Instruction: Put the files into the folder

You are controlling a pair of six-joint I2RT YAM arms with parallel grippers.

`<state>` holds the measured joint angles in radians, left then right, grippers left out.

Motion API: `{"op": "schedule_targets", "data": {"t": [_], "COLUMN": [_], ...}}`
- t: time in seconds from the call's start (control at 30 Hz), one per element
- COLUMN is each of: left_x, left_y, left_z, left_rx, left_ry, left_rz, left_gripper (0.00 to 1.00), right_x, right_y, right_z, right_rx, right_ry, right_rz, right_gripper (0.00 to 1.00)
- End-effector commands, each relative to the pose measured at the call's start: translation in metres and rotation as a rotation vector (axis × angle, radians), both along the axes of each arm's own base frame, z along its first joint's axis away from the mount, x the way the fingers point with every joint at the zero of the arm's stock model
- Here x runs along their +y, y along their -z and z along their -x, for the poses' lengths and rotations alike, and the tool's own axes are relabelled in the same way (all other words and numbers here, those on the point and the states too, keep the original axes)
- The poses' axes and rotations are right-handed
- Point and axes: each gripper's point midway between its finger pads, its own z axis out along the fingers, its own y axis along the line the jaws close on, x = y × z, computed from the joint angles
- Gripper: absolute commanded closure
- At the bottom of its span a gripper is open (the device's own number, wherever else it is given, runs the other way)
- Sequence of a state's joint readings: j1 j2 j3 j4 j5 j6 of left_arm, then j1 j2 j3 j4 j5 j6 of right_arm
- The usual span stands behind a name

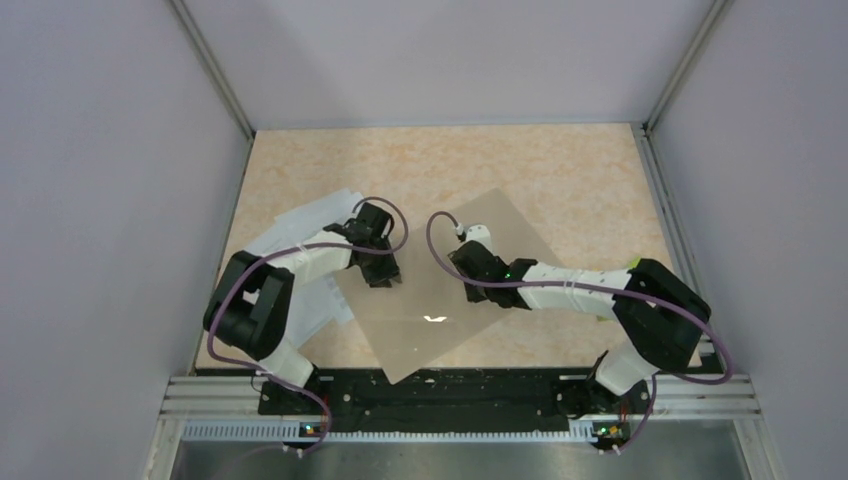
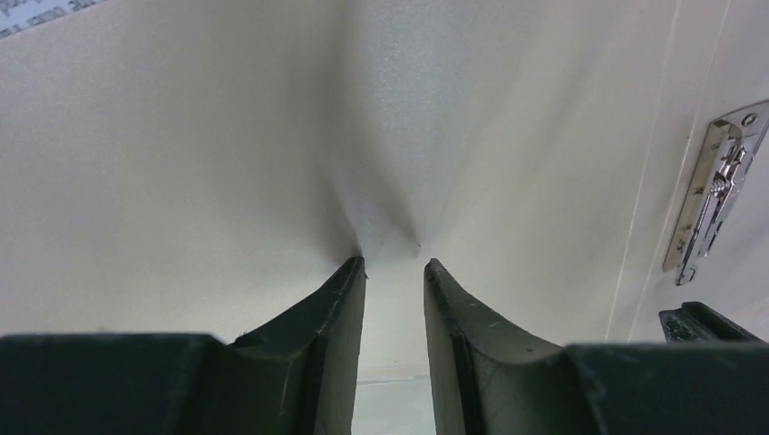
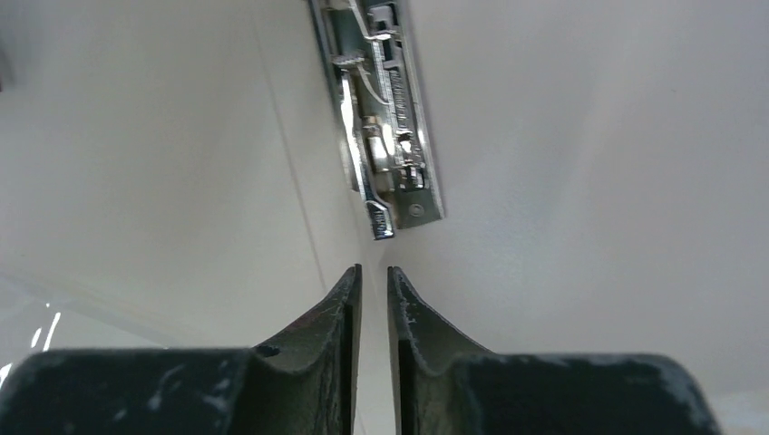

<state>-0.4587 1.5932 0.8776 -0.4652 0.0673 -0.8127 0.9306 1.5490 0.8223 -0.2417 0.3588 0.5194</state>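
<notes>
The brown folder (image 1: 455, 320) lies flat and slanted in the middle of the table. White files (image 1: 305, 218) lie fanned out beside its left edge, partly under my left arm. My left gripper (image 1: 384, 272) is at that left edge. In the left wrist view its jaws (image 2: 393, 263) are parted, with both tips just over a pale surface that shows their shadows. A strip of printed paper (image 2: 45, 14) shows at the top left there. My right gripper (image 1: 465, 262) is over the folder's middle. Its jaws (image 3: 373, 269) stand a narrow slit apart just below a metal clip (image 3: 385, 136), with nothing between them.
The same metal clip (image 2: 716, 190) shows at the right of the left wrist view. A small green and yellow block (image 1: 630, 263) peeks out behind my right arm. Grey walls close in the table on three sides, and a metal rail (image 1: 460, 410) runs along the near edge.
</notes>
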Motion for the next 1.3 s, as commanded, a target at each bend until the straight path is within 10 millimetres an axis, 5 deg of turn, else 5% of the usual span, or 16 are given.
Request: {"op": "schedule_targets", "data": {"t": [0.0,0.13,0.27,0.5,0.67,1.0,1.27], "left_x": [-0.007,-0.012,-0.013,-0.007,0.001,0.013,0.021], "left_y": [0.011,-0.006,-0.031,-0.06,-0.059,-0.041,-0.032], "left_z": [-0.008,-0.016,-0.019,-0.007,0.012,0.035,0.04], "left_rx": [-0.008,-0.051,-0.103,-0.156,-0.162,-0.137,-0.142], "left_ry": [0.106,0.129,0.127,0.066,0.002,-0.079,-0.165], "left_rz": [-0.013,-0.006,0.01,0.049,0.076,0.073,0.062], "left_gripper": [0.64,0.63,0.57,0.47,0.4,0.29,0.23], "right_x": [0.027,0.031,0.022,0.025,0.026,0.028,0.031], "right_y": [-0.026,-0.041,-0.034,-0.009,0.0,0.01,-0.004], "right_z": [-0.006,-0.017,-0.029,-0.037,-0.038,-0.019,-0.011], "right_rx": [-0.043,-0.092,-0.105,-0.068,-0.04,0.061,0.045], "right_ry": [-0.082,-0.109,-0.089,-0.108,-0.092,0.026,0.016], "right_rz": [-0.114,-0.094,0.02,0.095,0.117,0.062,-0.039], "right_gripper": [0.81,0.68,0.61,0.62,0.65,0.91,0.92]}}
